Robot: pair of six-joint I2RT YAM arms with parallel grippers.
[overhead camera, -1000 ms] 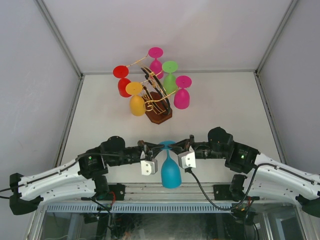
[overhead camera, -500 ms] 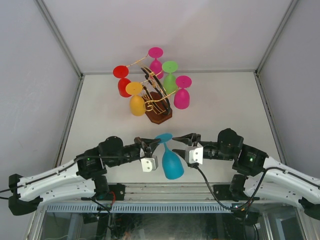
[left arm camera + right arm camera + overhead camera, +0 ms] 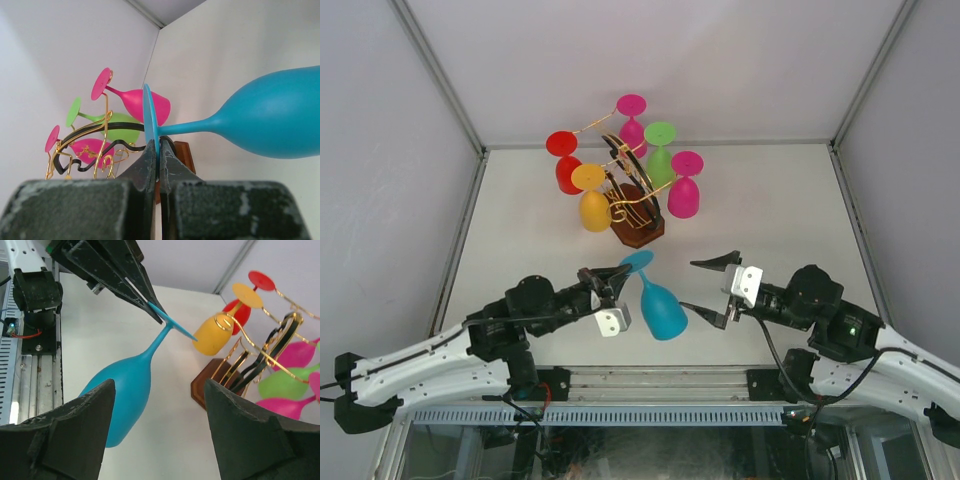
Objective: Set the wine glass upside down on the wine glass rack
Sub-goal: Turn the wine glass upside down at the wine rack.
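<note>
Well, the left tool is pinching the blue wine glass by the edge of its foot. The glass is tilted, bowl lowest, at lower centre of the overhead view. The right tool stands spread, just right of the glass, not touching. The wine glass rack sits at upper centre, other glasses hanging from it. I'd carry it slowly, foot level, and slide the stem into a free arm without knocking neighbours.
</note>
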